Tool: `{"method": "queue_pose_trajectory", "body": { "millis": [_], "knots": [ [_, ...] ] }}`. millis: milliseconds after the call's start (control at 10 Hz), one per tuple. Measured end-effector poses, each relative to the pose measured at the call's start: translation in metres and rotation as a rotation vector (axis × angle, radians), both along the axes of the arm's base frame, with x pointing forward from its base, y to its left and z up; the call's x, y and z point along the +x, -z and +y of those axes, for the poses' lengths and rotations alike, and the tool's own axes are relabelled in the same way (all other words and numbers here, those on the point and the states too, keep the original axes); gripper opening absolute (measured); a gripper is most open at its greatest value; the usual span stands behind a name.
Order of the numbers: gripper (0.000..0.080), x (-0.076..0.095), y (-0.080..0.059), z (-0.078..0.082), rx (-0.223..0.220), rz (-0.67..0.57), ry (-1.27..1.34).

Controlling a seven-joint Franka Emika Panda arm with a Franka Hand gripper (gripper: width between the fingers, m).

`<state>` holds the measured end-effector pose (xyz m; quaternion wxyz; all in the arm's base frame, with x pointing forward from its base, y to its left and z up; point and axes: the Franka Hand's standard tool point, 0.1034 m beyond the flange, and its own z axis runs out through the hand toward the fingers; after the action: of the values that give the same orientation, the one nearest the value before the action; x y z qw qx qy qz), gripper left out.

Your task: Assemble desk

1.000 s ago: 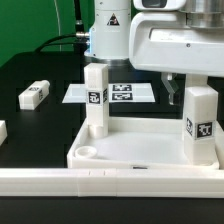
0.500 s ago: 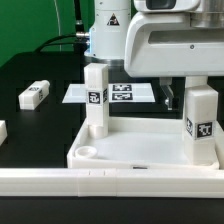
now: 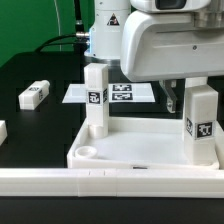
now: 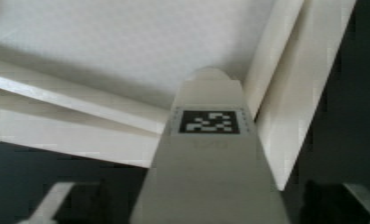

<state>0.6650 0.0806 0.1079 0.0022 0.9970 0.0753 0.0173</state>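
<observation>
The white tray-like tabletop point(image 3: 140, 150) lies upside down with three white tagged legs standing in its corners, one at the exterior view's far left point(image 3: 95, 100), one at its near right point(image 3: 201, 122) and one mostly hidden behind that. The near left corner socket point(image 3: 87, 153) is empty. My gripper point(image 3: 178, 92) hangs just above and beside the right leg, its white body filling the upper right of the view. In the wrist view a tagged leg point(image 4: 208, 130) stands between my fingers point(image 4: 54, 203), with dark gaps on both sides. The gripper point(image 4: 208, 205) is open.
A loose tagged leg point(image 3: 35, 94) lies on the black table at the exterior view's left, and the end of the white border shows at the left edge. The marker board point(image 3: 120, 94) lies behind the tabletop. A long white border rail point(image 3: 110, 182) runs along the front.
The gripper's white body has shifted a little toward the exterior view's left. The legs and tabletop have not moved.
</observation>
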Motion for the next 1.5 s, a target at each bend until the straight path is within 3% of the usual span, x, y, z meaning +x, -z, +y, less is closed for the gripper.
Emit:
{"method": "queue_pose_trajectory", "body": {
  "millis": [100, 200, 300, 700, 1500],
  "knots": [
    [0.0391, 0.0, 0.0001, -0.0001, 0.0, 0.0, 0.005],
    [0.0391, -0.0001, 0.0003, -0.0001, 0.0, 0.0, 0.005],
    [0.029, -0.0002, 0.0008, -0.0007, 0.0, 0.001, 0.012],
    [0.029, -0.0003, 0.0014, -0.0011, 0.006, 0.001, 0.182],
    [0.029, 0.0001, 0.0027, 0.0025, 0.077, 0.008, 1.089]
  ]
}}
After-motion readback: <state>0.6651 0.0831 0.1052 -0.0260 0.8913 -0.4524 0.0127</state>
